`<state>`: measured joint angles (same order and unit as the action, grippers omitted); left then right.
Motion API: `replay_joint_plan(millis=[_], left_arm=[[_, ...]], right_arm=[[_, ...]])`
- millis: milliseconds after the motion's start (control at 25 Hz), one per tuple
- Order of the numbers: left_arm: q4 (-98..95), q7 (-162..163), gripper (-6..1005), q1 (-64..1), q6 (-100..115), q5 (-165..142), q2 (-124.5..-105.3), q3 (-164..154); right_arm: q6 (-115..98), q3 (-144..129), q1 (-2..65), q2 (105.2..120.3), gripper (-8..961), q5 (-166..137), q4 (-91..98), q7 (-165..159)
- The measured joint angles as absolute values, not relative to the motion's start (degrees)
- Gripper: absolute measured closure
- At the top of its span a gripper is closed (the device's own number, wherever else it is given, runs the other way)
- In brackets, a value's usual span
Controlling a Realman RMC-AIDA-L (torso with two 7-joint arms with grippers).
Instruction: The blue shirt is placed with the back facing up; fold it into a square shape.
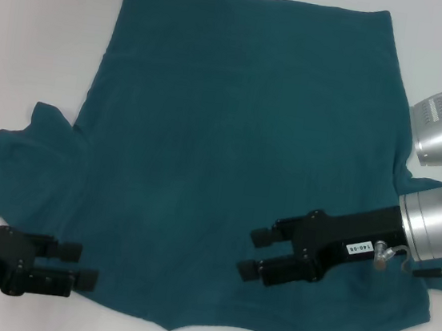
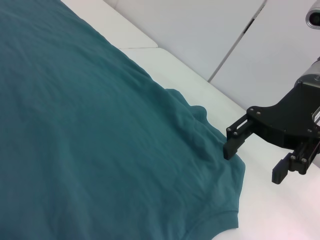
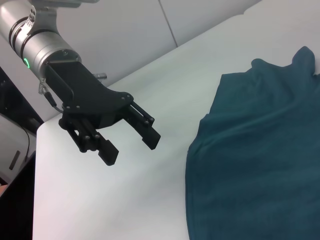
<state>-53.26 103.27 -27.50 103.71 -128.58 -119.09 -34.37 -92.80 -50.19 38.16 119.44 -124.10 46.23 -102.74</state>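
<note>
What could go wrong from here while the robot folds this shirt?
1. The left sleeve lies bunched and wrinkled, so a fold made now may trap creases.
2. The right gripper hovers open over the blue shirt, away from any edge; closing there might pinch both layers.
3. The left gripper, open above the near shoulder, could miss the thin edge.

A small white label [image 1: 355, 248] is showing on the side of the right gripper [image 1: 257, 242] in the head view, its upside-down print seeming to read "140-08", though the digits are uncertain.
</note>
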Motion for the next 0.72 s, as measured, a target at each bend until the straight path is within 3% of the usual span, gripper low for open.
replay_joint_plan(millis=[720], left_arm=[[-53.4, 111.0, 266, -27.9, 99.9, -127.8, -118.76, -29.0]], right_arm=[[-90.3, -47.1, 38.5, 119.31, 207, -123.0, 46.7, -108.0]])
